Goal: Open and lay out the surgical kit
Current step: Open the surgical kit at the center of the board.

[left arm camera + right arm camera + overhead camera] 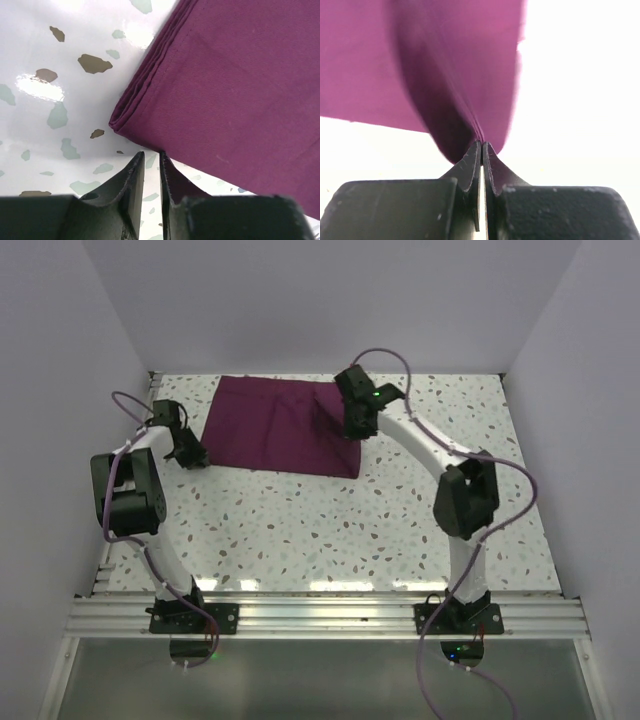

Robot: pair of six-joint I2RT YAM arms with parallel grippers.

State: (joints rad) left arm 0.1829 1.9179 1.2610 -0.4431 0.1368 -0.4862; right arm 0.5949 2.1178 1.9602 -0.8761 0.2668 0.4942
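The surgical kit (272,425) lies as a folded dark purple cloth wrap at the far side of the table (300,530), a little left of the middle. No tray or instruments show, and I see no bulge of any inside the folds. The right gripper (482,145) is closed on a pinch of the cloth near the right part of the wrap, and the fabric rises into a soft ridge at its tips. The left gripper (151,155) stands just beside the near left corner of the wrap. Its jaws are narrow, and in the thin slit between them I see only table, no cloth. The cloth looks light, limp and not slippery, so it should drape and follow a pull. The layers at the corner are stacked, so it is better to take only the top flap at its edge and lift slowly.
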